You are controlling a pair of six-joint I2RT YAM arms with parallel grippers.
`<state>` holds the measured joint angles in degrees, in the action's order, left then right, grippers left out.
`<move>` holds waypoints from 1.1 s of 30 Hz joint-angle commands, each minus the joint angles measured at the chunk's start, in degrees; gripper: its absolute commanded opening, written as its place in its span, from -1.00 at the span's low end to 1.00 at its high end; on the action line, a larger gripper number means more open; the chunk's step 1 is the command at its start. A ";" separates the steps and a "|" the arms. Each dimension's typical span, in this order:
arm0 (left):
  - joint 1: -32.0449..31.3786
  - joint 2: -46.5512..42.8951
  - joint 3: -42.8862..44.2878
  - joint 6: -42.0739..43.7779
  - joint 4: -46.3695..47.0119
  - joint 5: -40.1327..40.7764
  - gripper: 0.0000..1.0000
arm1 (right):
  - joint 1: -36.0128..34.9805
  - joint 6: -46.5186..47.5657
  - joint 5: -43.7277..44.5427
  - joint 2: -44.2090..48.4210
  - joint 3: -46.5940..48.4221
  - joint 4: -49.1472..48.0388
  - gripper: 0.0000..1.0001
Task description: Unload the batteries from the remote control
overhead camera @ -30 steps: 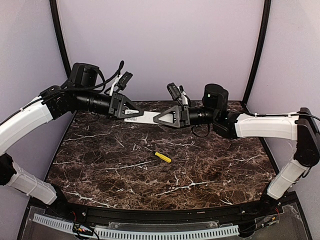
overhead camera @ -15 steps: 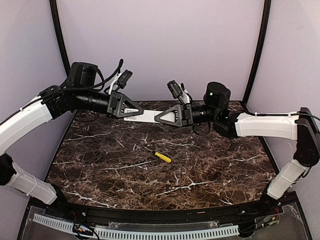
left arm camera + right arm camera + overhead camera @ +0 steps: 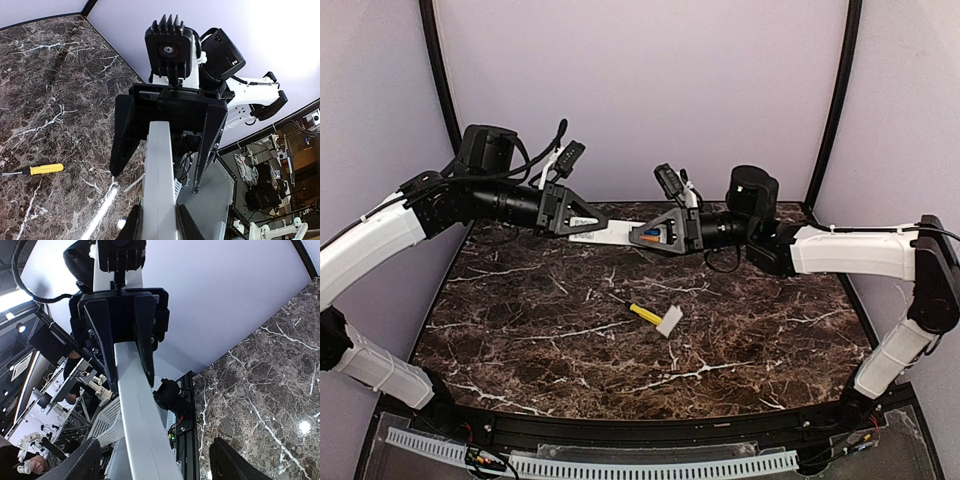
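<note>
Top cam light: we see even, soft overhead light; backdrop (image 3: 640,90) flat lavender, mid-bright.
Top cam shadows: table (image 3: 520,330) darkest beneath left gripper (image 3: 588,226) & right gripper (image 3: 632,237), edges soft.
Top cam edges: poles (image 3: 432,80) look bowed well outboard of both grippers; lens or real, we can't tell.
L wrist glare: white streak on table just below-left of right gripper; backdrop above-right of right gripper blown near white.
L wrist focus: remote control (image 3: 159,165) soft nearest lens, crisper toward right gripper.
R wrist glare: small round hot spot on table, right of right gripper.
R wrist exposure: room (image 3: 30,405) left of left gripper dim, w/ bright lamp (image 3: 20,327).
R wrist focus: own fingers (image 3: 227,465) dark & blurred at btm.
</note>
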<state>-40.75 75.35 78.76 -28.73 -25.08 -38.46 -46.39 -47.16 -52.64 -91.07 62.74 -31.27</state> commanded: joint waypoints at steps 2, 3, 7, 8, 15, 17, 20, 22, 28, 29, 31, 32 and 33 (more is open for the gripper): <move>-0.20 -0.75 0.91 -0.15 0.26 0.82 -0.99 | 0.16 2.77 3.52 2.80 0.28 4.98 0.56; -0.20 -0.80 0.83 -0.18 0.32 0.97 -0.99 | 0.09 3.49 4.38 3.27 0.28 6.44 0.58; -0.20 -0.87 0.19 -0.04 0.53 2.30 -0.99 | 0.31 6.18 9.08 4.05 0.98 13.66 0.62; -0.20 -0.88 -0.04 0.02 0.66 2.58 -0.99 | 0.33 6.41 9.96 3.98 0.87 14.32 0.62; -0.16 -0.78 -3.08 0.01 1.90 3.75 -0.99 | 0.47 6.63 9.87 3.87 0.98 14.94 0.64; -0.20 -0.89 -3.57 0.26 2.01 4.05 -0.99 | 0.52 7.05 10.16 3.97 1.32 15.91 0.64; -0.18 -0.92 -4.37 0.34 2.23 4.45 -0.99 | 0.89 7.36 10.54 4.37 1.16 17.03 0.65; -0.17 -1.17 -5.16 0.16 2.87 4.49 -0.99 | 1.11 7.27 10.46 4.79 0.70 17.18 0.66; -0.18 -1.59 -6.61 -0.11 4.02 4.41 -0.99 | 1.50 7.98 9.71 5.90 -0.10 18.52 0.63; -0.19 -1.61 -6.74 -0.10 4.13 4.30 -0.99 | 1.57 8.16 9.60 6.09 -0.12 18.79 0.62; -0.17 -1.53 -6.82 -0.02 4.08 4.15 -0.99 | 1.64 8.46 9.41 6.58 -0.19 19.63 0.62; -0.15 -1.57 -6.84 0.03 3.99 4.08 -0.99 | 1.70 9.04 9.51 7.19 -0.19 20.41 0.62; -0.13 -1.58 -7.04 0.06 3.99 4.00 -0.99 | 1.68 9.49 9.80 7.71 -0.30 21.24 0.62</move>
<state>-40.75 75.33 72.58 -28.75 -22.98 -33.89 -45.21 -39.68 -42.96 -86.15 62.76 -11.97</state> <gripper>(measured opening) 0.175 0.810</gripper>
